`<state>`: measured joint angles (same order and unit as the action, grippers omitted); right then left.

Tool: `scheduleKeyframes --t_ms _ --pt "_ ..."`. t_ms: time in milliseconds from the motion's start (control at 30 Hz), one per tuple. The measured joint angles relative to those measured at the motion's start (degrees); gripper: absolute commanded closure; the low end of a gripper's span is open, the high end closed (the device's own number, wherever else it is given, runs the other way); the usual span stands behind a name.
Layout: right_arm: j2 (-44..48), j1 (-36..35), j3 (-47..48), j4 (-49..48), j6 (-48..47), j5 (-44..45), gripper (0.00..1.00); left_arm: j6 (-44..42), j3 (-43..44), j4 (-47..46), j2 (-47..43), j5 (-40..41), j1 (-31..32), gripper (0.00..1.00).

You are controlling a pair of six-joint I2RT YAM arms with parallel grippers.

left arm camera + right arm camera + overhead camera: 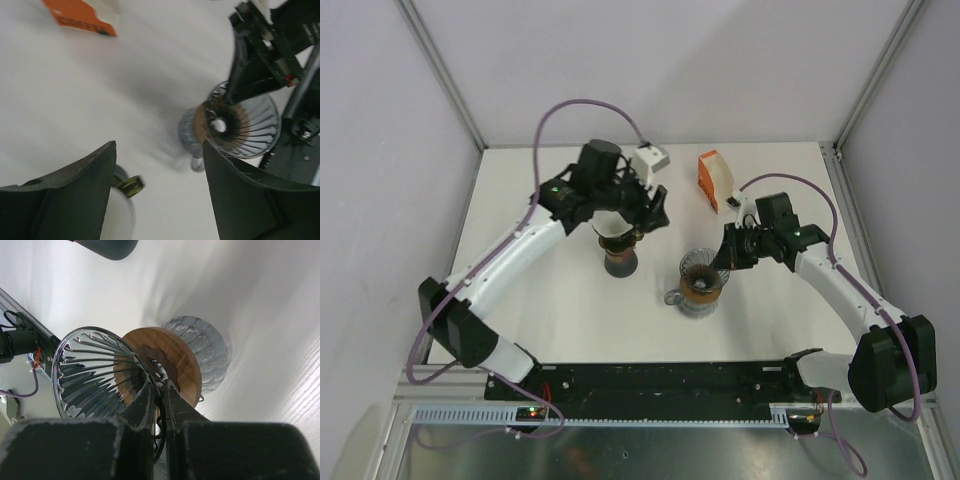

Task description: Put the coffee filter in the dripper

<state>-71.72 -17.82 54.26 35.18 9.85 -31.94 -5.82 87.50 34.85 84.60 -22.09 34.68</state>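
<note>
1. Coffee filter (611,227), a white paper cone, sits in a dark stand (621,264) on the tabletop (770,330), left of the dripper (701,279) and apart from it.
2. Your left fingers (75,195) hang spread above it, gripping nothing. Your right fingers (142,410) are clenched on the dripper's glass rim.
3. Risk: if you close too hard, you will likely crease the paper or topple the stand.
4. Risk: the right fingers take up part of the rim, so the filter may snag there and seat crooked. A tug could also tip the glass.
5. The cone appears mouth-up with its tip down in the stand and its long axis roughly vertical, though the arm hides much of it.
</note>
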Motion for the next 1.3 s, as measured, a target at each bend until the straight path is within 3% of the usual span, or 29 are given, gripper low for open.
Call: scheduleKeyframes --t_ms 200,400,900,1000,1200,1300 --pt "0.15 -0.39 -1.09 -2.08 0.28 -0.20 1.00 5.05 0.04 0.57 5.60 -1.31 7.80 0.27" --pt "0.70 -1.97 -1.66 -3.76 0.55 1.03 1.00 7.17 0.02 0.63 9.35 -1.03 12.98 0.37" --pt "3.02 -2.82 -2.10 -3.23 -0.04 4.46 1.00 7.30 -3.28 1.01 11.13 3.72 13.90 0.58" --pt "2.99 -2.84 -2.10 -3.26 -0.13 4.46 1.00 7.34 -4.37 0.79 12.02 2.73 13.94 0.66" --pt "3.04 -3.21 -2.23 -3.34 -0.17 4.87 1.00 8.92 -4.37 -0.92 13.64 1.31 14.05 0.94" --pt "3.10 -3.50 -2.49 -3.89 0.50 5.81 1.00 11.65 -4.59 -1.70 13.70 1.20 13.60 0.99"
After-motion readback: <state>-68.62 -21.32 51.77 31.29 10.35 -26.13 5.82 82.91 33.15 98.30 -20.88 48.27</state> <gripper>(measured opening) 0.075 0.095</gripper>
